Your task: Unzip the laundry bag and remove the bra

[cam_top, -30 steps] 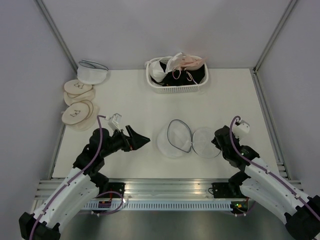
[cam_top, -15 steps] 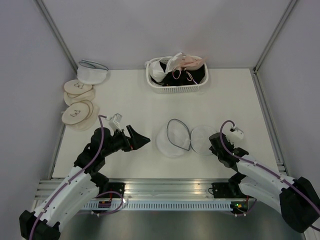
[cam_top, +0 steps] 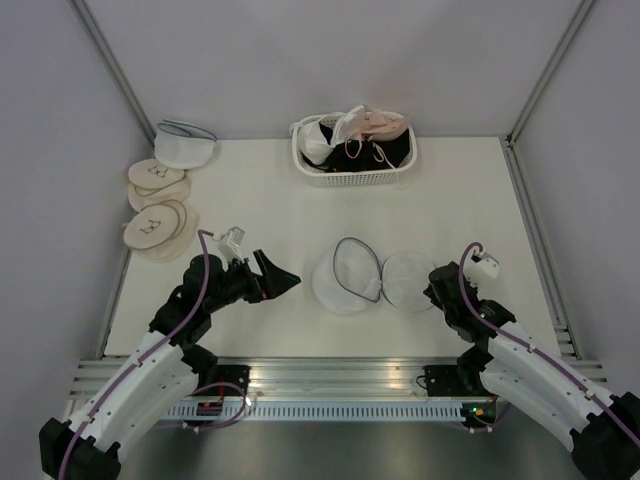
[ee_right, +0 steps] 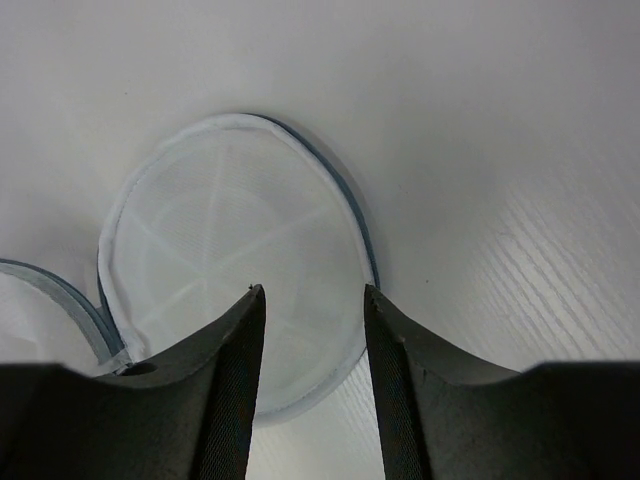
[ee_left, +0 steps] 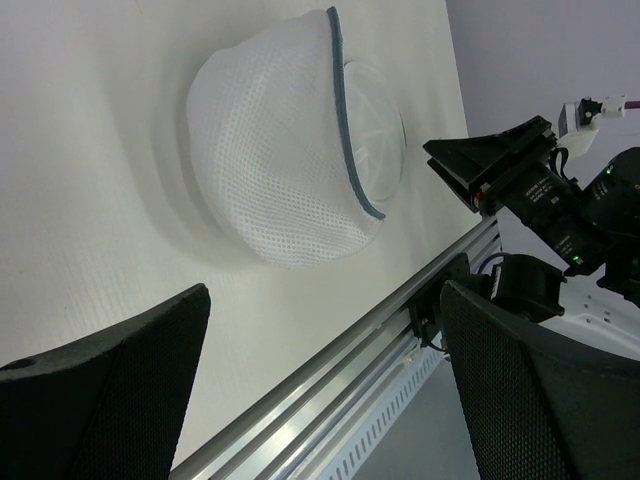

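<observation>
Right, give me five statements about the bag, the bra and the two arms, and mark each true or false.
1. The bag lies unzipped, its two halves spread side by side. True.
2. The bra is inside the bag. False: it lies on top of the pile in the basket at the far edge.
3. The left gripper holds the bag. False: its jaws are open and empty, apart from the bag.
4. The right gripper has its jaws open, by the bag's flatter half. True.
5. The tan discs lie right of the basket. False: they lie at the table's left edge.
</observation>
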Robot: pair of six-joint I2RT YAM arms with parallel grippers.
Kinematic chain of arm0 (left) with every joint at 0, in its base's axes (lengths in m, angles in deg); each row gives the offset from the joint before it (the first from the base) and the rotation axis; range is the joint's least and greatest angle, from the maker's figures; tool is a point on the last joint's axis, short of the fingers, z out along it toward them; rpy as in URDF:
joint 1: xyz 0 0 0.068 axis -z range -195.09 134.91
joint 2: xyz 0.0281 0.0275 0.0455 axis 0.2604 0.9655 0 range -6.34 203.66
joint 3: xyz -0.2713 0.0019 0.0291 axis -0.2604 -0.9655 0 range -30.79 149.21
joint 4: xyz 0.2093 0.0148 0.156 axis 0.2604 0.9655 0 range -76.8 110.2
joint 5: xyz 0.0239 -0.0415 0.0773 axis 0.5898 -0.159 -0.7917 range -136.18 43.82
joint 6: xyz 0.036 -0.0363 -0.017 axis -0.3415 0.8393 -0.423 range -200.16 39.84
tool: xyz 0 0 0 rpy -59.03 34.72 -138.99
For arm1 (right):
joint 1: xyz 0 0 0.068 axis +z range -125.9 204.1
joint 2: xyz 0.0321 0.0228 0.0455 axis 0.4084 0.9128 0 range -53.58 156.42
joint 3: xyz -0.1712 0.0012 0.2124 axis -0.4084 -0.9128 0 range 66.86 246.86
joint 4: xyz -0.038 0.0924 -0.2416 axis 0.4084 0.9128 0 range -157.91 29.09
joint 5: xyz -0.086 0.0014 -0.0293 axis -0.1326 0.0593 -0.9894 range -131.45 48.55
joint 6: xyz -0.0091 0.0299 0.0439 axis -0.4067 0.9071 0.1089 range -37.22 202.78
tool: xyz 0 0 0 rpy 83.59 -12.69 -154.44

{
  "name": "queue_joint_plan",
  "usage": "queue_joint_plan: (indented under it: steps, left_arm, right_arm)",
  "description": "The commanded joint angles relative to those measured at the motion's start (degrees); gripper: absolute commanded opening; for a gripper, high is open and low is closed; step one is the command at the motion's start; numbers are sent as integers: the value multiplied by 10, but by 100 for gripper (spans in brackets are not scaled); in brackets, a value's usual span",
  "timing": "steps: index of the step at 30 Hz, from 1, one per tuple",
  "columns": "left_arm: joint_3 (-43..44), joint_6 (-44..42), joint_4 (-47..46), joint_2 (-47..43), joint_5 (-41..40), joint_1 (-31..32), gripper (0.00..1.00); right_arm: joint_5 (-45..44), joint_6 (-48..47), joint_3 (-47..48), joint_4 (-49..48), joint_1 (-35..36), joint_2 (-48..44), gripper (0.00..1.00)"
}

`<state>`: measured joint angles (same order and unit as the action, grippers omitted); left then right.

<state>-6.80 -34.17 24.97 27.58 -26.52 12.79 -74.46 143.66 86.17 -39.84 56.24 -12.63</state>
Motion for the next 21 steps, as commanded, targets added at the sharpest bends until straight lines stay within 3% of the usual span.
queue_joint_plan:
  steps: [1,7,14,21]
  left_arm:
    - [-3,14,-20,5,-1,2,100]
    - [-5,14,-20,0,1,2,100]
    - [-11,16,-20,-1,2,2,100]
    - [-14,18,-20,-6,4,2,100]
  right_arm:
    - [-15,-2,20,40,0,14,50]
    - [-18,25,17,38,0,37,49]
    - [1,33,-24,-32,0,81,34]
    - [4,30,-14,-40,0,137,36]
